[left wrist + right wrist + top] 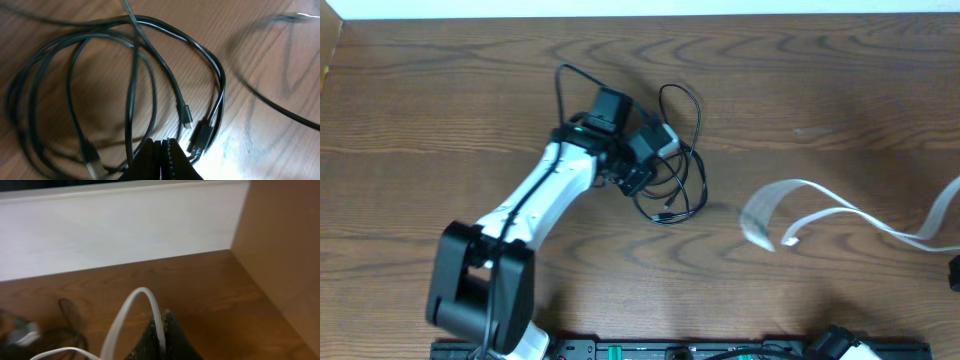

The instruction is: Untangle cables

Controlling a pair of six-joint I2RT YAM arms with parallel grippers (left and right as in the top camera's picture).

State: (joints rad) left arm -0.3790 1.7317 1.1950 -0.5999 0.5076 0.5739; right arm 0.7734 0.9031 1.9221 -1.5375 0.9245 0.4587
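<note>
The black cable [698,190] lies coiled in several loops at the table's middle. In the left wrist view its loops [150,22] fill the frame, with a small plug [187,117] and a wider plug [202,135]. My left gripper [645,165] sits over the coil. Its jaws [161,142] are shut, and one raised black strand runs into them. The white cable [820,200] hangs in the air to the right. My right gripper [164,317] is shut on the white cable [120,320], which arches up from the jaws.
A light wooden side wall [280,255] stands at the table's right edge. A white back wall [115,230] runs along the far edge. The arms' black base rail [670,350] runs along the near edge. The left arm [530,200] crosses the left middle.
</note>
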